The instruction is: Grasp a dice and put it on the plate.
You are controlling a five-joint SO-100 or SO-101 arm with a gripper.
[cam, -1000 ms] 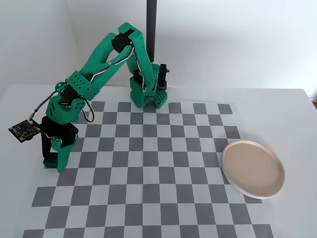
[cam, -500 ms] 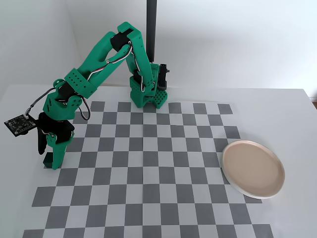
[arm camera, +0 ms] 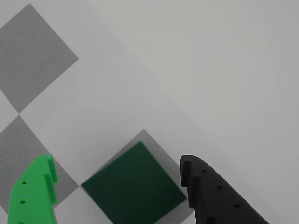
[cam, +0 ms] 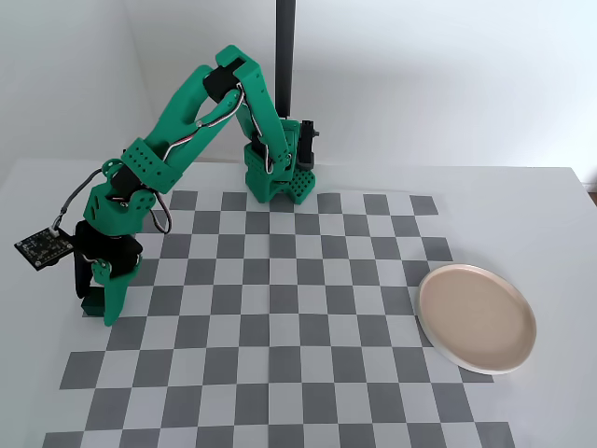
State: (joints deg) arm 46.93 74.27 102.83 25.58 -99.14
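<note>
The dice (arm camera: 135, 184) is a dark green cube on a grey square at the checker mat's left edge. It lies between the jaws of my open gripper (arm camera: 117, 159). The bright green finger (arm camera: 35, 193) stands clear of it on the left, and the black finger (arm camera: 210, 191) is close to its right corner. In the fixed view the gripper (cam: 99, 306) points down at the mat's left edge, and the dice (cam: 89, 305) shows only as a dark patch between the fingers. The pinkish-beige plate (cam: 477, 317) sits far to the right with nothing on it.
The checker mat (cam: 280, 373) covers part of the white table. The arm's green base (cam: 278, 182) and a black pole (cam: 284, 56) stand at the back. A small circuit board (cam: 43, 247) hangs off the wrist to the left, over bare table.
The wrist swung a little to the left half a second ago and has come back right and lower over the dice. The dice and plate have not moved.
</note>
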